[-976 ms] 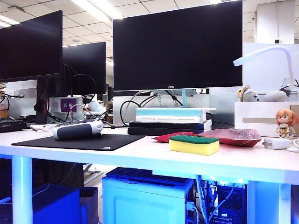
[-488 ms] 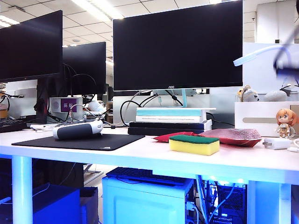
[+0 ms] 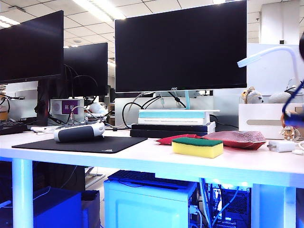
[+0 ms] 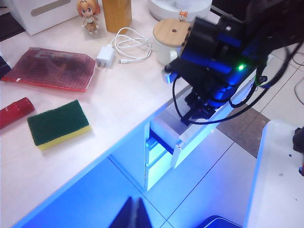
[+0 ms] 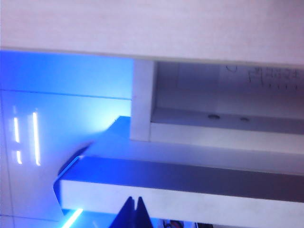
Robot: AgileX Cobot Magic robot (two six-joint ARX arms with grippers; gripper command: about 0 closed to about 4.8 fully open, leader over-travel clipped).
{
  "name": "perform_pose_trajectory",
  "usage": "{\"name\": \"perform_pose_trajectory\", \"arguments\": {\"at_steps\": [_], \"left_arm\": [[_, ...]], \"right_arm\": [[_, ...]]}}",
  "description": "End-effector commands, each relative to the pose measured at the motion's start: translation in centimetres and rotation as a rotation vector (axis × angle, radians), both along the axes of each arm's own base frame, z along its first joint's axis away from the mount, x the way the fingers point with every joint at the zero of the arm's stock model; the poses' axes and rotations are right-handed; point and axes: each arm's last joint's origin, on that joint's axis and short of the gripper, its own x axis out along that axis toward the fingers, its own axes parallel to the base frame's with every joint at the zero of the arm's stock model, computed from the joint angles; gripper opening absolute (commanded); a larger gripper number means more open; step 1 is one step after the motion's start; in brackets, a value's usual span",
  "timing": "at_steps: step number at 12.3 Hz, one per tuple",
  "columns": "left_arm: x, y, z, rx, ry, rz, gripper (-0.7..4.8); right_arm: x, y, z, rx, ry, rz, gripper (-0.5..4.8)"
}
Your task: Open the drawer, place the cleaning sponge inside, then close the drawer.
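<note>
The cleaning sponge [image 3: 197, 147] lies flat on the white worktop [image 3: 142, 159], green scouring face up, near the front edge; nothing grips or touches it. Just behind it sit a flat red packet [image 3: 171, 139] and a red mesh bag [image 3: 236, 138], the bag partly overlapping the packet's far end in the exterior view. In the left wrist view the sponge [image 4: 58, 124] shows the same pose, with the mesh bag [image 4: 50, 68] beyond it, a white charger plug with coiled cable [image 4: 107, 56] near that, and a small figurine [image 4: 88, 13] by a white box. The drawer [image 4: 185, 140] under the worktop's edge stands partly pulled out, its front panel clear of the cabinet below. The right arm [image 4: 223, 52], dark with a green indicator lit, reaches down over the worktop edge to the drawer front; whether it touches the panel cannot be told from this angle. The right tool [image 5: 133, 208] shows only its two dark fingertips pressed together, holding nothing, sitting just beside the pale drawer panel [image 5: 190, 183] seen close up. The left tool [image 4: 133, 211] hangs well above the floor beside the worktop, its tips likewise together and empty, well apart from the sponge. In the exterior view the right arm [image 3: 294, 107] appears only as a blurred dark shape at the far right edge, in front of the white box [image 3: 266, 118].
</note>
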Motion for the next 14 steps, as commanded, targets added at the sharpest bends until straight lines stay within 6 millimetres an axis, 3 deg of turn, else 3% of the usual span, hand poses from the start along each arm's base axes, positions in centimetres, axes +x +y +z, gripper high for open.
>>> {"name": "perform_pose_trajectory", "arguments": {"at_steps": [1, 11, 14], "left_arm": [[-0.1, 0.1, 0.1, 0.001, 0.004, -0.005, -0.05], [-0.2, 0.1, 0.0, 0.013, 0.017, -0.005, -0.05], [-0.2, 0.1, 0.0, 0.013, 0.017, -0.005, -0.05]], "right_arm": [[0.5, 0.1, -1.2, -0.015, 0.047, 0.000, -0.06], [1.4, 0.1, -2.0, -0.067, 0.021, -0.013, -0.06], [1.7, 0.2, -3.4, -0.068, 0.077, -0.009, -0.06]]}}
